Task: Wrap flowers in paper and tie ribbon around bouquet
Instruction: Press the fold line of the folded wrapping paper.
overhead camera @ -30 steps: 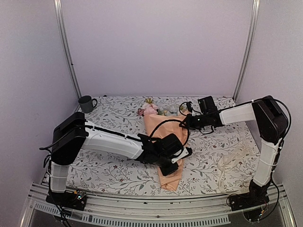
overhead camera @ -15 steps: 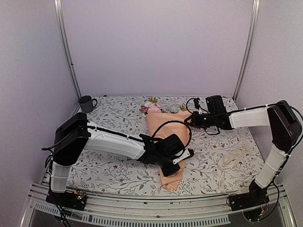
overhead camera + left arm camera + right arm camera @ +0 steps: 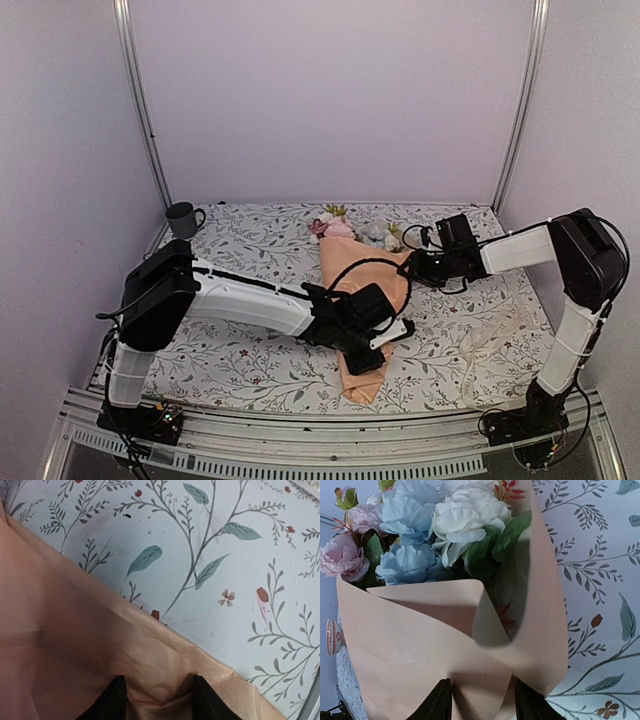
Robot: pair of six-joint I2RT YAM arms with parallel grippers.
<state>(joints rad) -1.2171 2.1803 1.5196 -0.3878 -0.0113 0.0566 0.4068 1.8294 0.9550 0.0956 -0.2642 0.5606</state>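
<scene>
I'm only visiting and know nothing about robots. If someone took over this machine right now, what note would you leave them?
Left gripper: open, fingers apart over the paper low on the bouquet.
Right gripper: open, over the paper near the flowers.
Bouquet lies mid-table; ribbon lies loose on the tablecloth, right side.
Done: flowers wrapped. Left: tie the ribbon round the bouquet.
</scene>
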